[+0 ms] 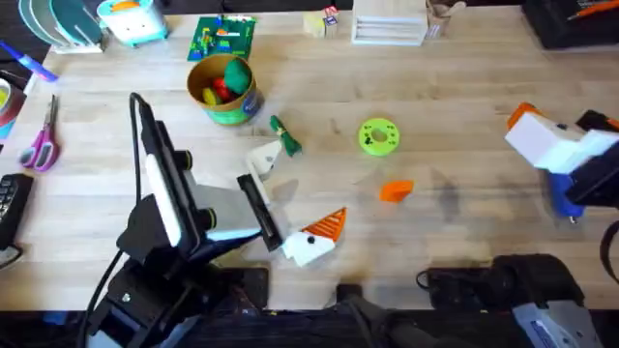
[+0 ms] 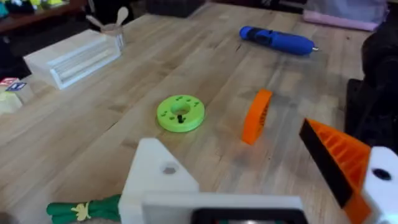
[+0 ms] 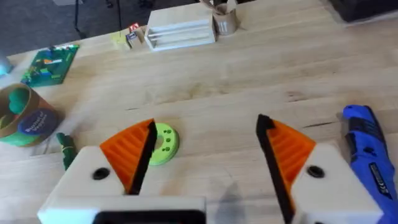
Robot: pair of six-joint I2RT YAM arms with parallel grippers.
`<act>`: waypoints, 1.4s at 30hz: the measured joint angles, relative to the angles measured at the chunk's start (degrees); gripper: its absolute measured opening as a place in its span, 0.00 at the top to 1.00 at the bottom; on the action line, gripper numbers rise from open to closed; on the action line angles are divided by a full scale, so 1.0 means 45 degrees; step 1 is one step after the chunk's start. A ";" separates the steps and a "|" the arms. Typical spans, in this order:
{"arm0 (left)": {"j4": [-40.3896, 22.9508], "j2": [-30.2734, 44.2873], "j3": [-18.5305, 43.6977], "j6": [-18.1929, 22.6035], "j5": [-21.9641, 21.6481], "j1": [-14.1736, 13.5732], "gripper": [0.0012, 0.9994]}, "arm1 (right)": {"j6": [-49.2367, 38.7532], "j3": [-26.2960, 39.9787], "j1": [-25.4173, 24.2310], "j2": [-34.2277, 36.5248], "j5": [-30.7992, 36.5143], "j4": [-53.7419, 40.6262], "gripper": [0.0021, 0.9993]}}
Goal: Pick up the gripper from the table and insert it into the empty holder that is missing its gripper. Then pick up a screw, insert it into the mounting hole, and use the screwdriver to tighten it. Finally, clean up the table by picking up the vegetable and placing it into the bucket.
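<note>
Orange ribbed gripper (image 1: 396,190) loose on table (image 1: 464,116)

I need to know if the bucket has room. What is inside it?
The bucket already holds red, green and yellow toy pieces, seen from overhead. Whatever lies beneath them is covered.

Bright, even light falls on the table (image 1: 455,77); shadows are soft and faint, mild glare washes the far wood, and near foreground parts are blurred
</note>
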 joint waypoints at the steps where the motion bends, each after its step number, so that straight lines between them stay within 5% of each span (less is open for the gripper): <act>1: 0.0020 -0.0142 -0.0010 0.0000 0.0001 -0.0142 0.01 | 0.0000 0.0000 0.0000 0.0000 0.0000 -0.0003 0.01; 8: 0.0172 -0.0271 -0.0035 -0.0005 0.0010 -0.0714 0.01 | 0.0000 0.0000 0.0000 0.0000 0.0000 -0.0003 0.01; 18: 0.3421 -0.0273 -0.0615 0.0015 -0.0368 -0.1484 0.01 | -0.0005 0.0000 0.0000 0.0000 0.0000 -0.0003 0.01; 25: 0.2149 -0.0236 -0.0860 0.0015 -0.0665 -0.1494 0.01 | 0.0000 0.0000 0.0000 0.0000 0.0000 -0.0003 0.01; 42: 0.2135 -0.0263 -0.0855 0.0019 -0.0670 -0.1494 0.01 | 0.0000 0.0000 0.0000 0.0000 0.0000 -0.0003 0.01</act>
